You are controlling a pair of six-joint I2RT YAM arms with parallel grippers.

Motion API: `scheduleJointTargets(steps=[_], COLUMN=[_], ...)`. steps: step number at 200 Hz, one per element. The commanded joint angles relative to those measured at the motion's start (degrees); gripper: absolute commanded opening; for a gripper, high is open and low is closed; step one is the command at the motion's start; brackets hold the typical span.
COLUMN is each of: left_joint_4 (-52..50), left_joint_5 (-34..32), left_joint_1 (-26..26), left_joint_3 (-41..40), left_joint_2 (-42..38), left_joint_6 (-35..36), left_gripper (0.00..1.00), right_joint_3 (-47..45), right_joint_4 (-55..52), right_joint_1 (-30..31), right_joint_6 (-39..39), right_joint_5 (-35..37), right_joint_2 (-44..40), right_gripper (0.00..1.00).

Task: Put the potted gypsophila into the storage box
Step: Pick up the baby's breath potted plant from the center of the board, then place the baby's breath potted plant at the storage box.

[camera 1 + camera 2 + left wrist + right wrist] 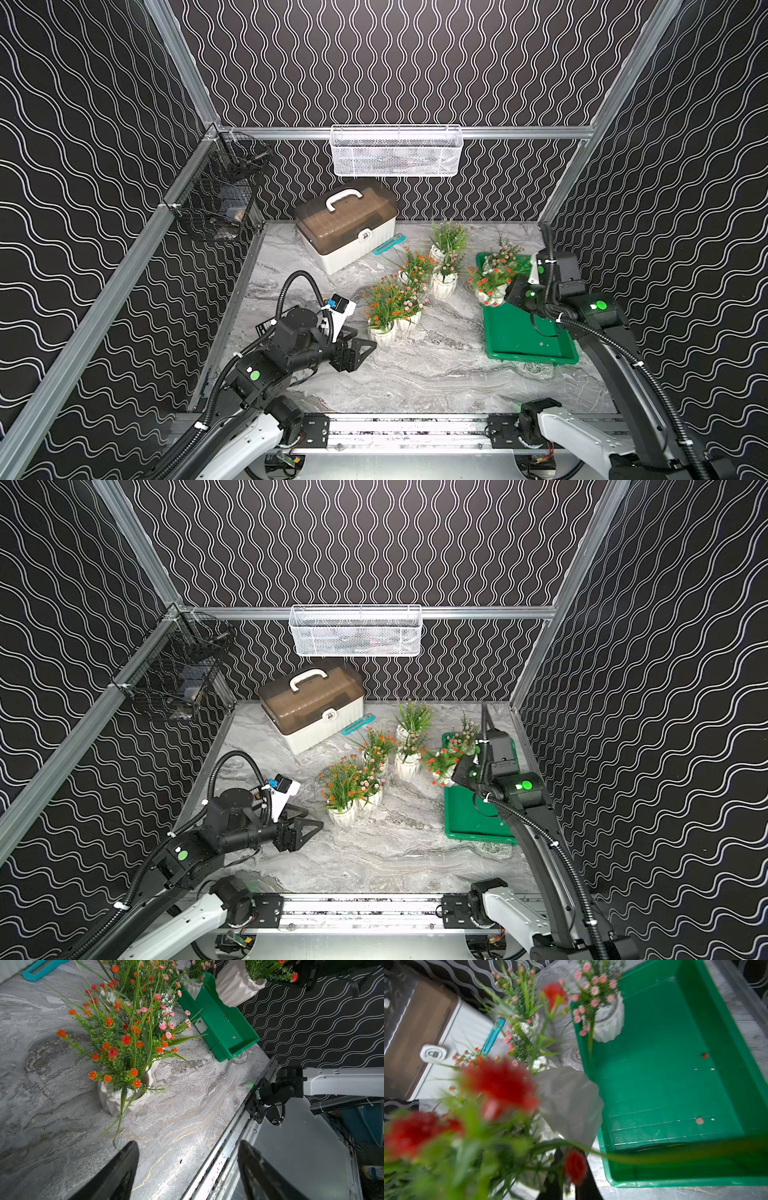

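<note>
**Right gripper** (569,1159): closed almost completely. You hold an orange-flowered pot (490,296) by something thin at its top, either the stems or the rim. Blur in the right wrist view hides which. The pot hangs tilted and appears lifted off the table (415,374). It sits at the left rim of the green tray (523,336), partly over the wall and not yet inside.

**Left gripper** (360,341): jaws stand wide apart with nothing between them. It hovers high over the near left of the table, near the closest orange pot but not touching it.

**Done:** one pink-flowered pot (608,1022) stands upright in the far left corner of the tray. The rest of the tray floor is bare except for a few loose petals.

**In hand:** the second pot. You probably need to carry it a little further right and lower it onto the open floor near the first. Then you release it upright, since its tilt could tip it on landing.

**Left to do:** a cluster of five pots (411,286) stands on the table just left of the tray. Two are near, close together, and three are farther back, with sprigs tangling between neighbours. By this count most of the task is ahead of you, and the tray looks wide enough for all of them.

**Not part of the task:** the white case (349,237) at the far left of the table.
</note>
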Motion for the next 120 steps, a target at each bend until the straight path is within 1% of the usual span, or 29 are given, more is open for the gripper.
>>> scheduleJointTargets(steps=[1,17,39,46,77,96,120], left_joint_4=[2.62,3.96,6.79,7.6,9.57,9.67,9.19], left_joint_5=[1.39,1.34,1.57,1.33,-0.42,-0.56,0.23], left_joint_1=[0.04,0.05,0.01,0.03,0.04,-0.01,0.04], left_joint_3=[-0.43,-1.41,-3.34,-3.93,-5.81,-5.97,-5.48], left_joint_2=[-0.72,-2.66,-6.77,-8.17,-12.87,-13.45,-11.85], left_joint_6=[1.33,1.68,2.12,2.37,3.32,3.54,3.8], left_gripper=[0.78,0.78,0.78,0.79,0.81,0.82,0.81], right_joint_3=[0.44,-0.15,-1.33,-3.04,-4.92,-5.8,-6.07], right_joint_4=[2.08,2.96,5.2,6.19,9.37,11.5,13.48], right_joint_1=[-3.83,-7.55,-14.14,-16.3,-24.63,-29.2,-32.23], right_joint_6=[-1.19,-1.55,-1.47,-1.47,-1.72,-1.22,-0.68], right_joint_5=[-2.21,-3.68,-7.94,-8.91,-12.72,-15.88,-16.32], right_joint_2=[-0.11,0.45,1.42,1.68,4.36,6.42,9.07], right_gripper=[0.0,0.0,0.0,0.0,0.0,0.0,0.0])
